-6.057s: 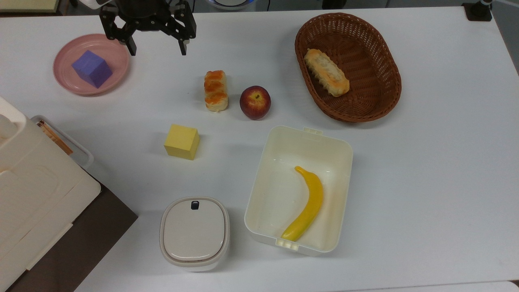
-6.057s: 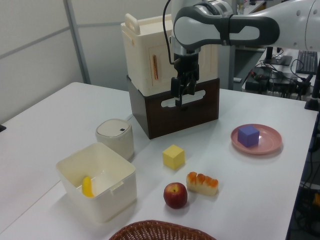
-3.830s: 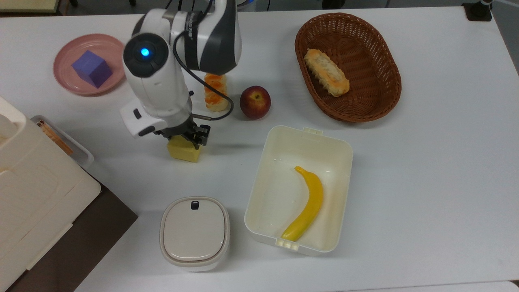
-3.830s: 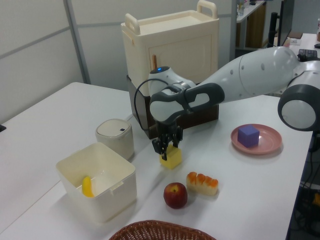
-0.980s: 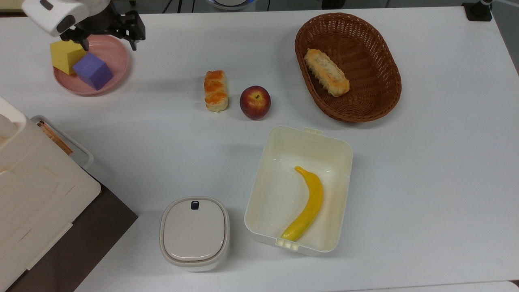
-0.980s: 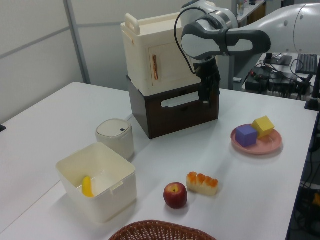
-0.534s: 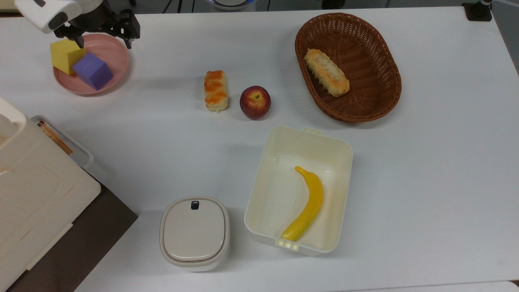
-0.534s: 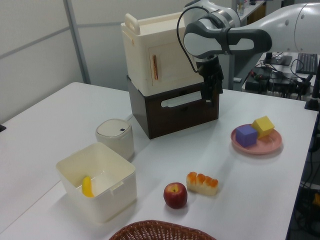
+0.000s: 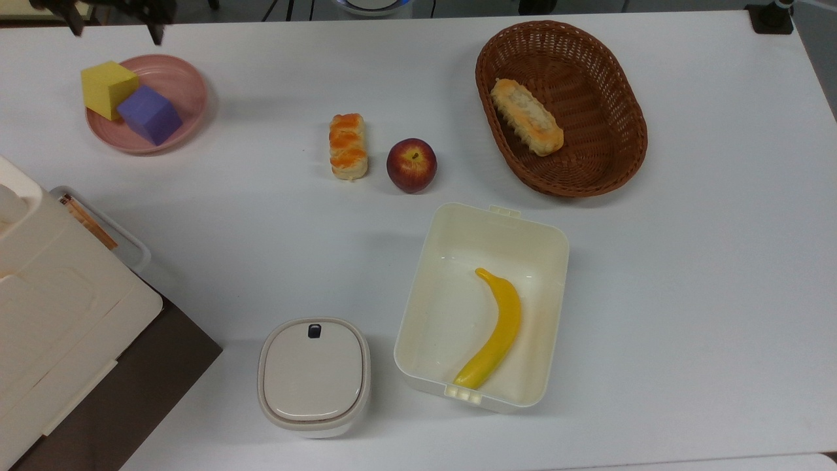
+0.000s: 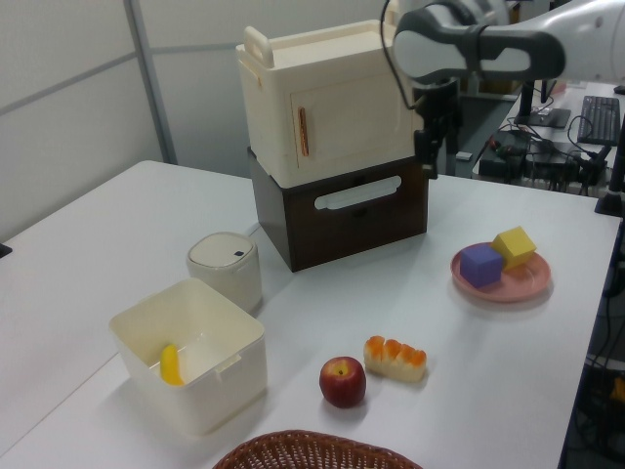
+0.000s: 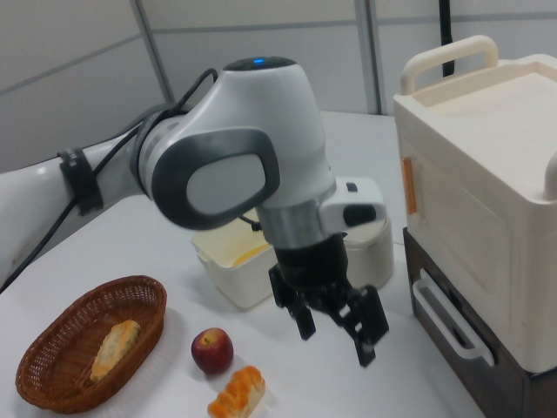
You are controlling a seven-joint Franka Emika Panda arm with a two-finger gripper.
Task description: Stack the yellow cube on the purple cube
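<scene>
The yellow cube (image 9: 108,84) rests tilted on the rim of a pink plate (image 9: 186,85), leaning against the purple cube (image 9: 149,114) rather than on top of it. The left view shows the same: the yellow cube (image 10: 515,244) beside the purple cube (image 10: 482,265) on the plate (image 10: 518,285). My gripper (image 9: 118,33) hangs open and empty above the table's far edge, behind the plate and apart from both cubes. It is also seen high by the cream cabinet as the gripper (image 10: 441,154) and, with fingers spread, as the gripper (image 11: 336,341).
A pastry (image 9: 348,145) and an apple (image 9: 411,165) lie mid-table. A wicker basket (image 9: 614,85) holds bread. A cream box (image 9: 549,261) holds a banana (image 9: 494,327). A lidded white pot (image 9: 314,376) and the cabinet (image 9: 59,314) stand at the top view's lower left.
The yellow cube went from the table to the pink plate and was let go beside the purple cube. In the last half second my open gripper drew back; the cubes stayed still.
</scene>
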